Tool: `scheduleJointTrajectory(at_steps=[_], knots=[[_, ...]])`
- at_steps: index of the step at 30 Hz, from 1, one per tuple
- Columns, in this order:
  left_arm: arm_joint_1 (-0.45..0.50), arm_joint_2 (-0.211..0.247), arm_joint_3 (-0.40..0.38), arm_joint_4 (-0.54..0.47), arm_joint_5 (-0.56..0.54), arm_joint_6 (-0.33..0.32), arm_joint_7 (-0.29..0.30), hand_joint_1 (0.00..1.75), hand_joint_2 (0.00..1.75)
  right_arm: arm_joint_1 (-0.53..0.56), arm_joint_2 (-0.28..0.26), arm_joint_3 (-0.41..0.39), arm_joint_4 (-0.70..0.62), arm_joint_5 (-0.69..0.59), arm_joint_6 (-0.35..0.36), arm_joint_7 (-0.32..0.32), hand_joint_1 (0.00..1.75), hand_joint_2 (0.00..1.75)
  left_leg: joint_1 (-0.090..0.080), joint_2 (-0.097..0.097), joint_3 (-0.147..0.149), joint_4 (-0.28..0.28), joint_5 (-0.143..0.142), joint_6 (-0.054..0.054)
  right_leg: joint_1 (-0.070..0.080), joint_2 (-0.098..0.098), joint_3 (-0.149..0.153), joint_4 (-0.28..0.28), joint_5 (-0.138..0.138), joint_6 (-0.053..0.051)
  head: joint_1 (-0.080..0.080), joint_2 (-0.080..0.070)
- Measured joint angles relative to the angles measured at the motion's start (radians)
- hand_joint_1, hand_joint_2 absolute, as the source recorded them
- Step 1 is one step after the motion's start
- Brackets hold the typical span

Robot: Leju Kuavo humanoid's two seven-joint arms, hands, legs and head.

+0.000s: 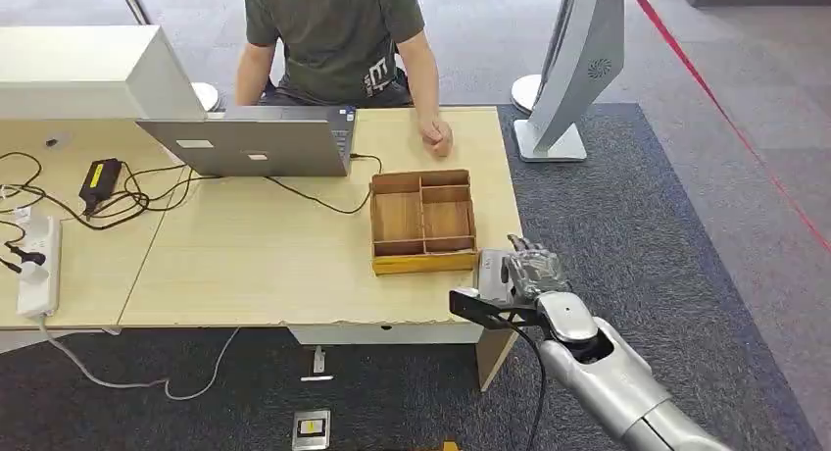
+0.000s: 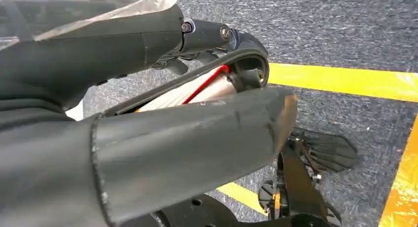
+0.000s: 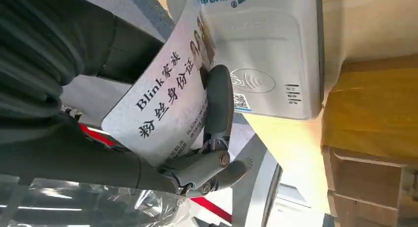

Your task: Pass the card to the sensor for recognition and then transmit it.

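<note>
Pinching card (image 3: 162,106) between fingers (image 3: 218,101)

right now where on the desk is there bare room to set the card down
The widest bare patch is the light desk top between the laptop and the near edge, left of the wooden tray. Crowded: the left end, with cables and power strip, and the near right corner, where the right hand holds the card at the reader.

The right hand (image 1: 529,275) hid part of the white card reader (image 1: 487,272) on the counter (image 1: 255,265). A finger (image 3: 219,101) covered part of the card (image 3: 162,101). The person's (image 1: 338,39) head was cut off.
</note>
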Motion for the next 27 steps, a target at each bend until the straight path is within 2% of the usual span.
scheduleJointTrajectory(at_steps=[8,15,22,27], knots=[[0.000,0.000,0.000,0.000,0.011,0.002,0.004,0.00,0.00,-0.003,0.011,0.002,0.010,0.001,-0.006,0.014,1.75,1.75,0.000,0.000,0.001,0.000,0.000,0.000,0.000,0.000,0.001,0.000,0.000,0.000,0.000,0.000],[0.000,0.000,0.000,0.000,0.012,0.001,0.001,0.00,0.00,-0.021,0.014,0.008,0.004,0.029,0.034,0.032,1.75,1.75,0.000,0.000,0.001,0.000,0.000,0.000,0.000,0.000,0.001,0.000,0.001,-0.001,0.000,0.000],[0.001,0.000,0.000,0.000,0.018,0.002,-0.001,0.00,0.00,-0.077,0.004,0.010,-0.072,0.039,0.081,0.057,1.75,1.75,0.000,0.000,0.000,0.000,0.001,0.000,0.000,0.000,0.000,0.000,0.001,-0.001,0.000,0.000],[0.001,0.000,0.000,0.000,0.011,0.003,-0.002,0.00,0.00,-0.143,-0.010,0.009,-0.132,0.055,0.080,0.064,1.75,1.75,0.000,0.001,0.000,0.000,0.000,0.000,0.000,0.001,0.000,0.000,0.001,-0.001,0.000,0.000]])
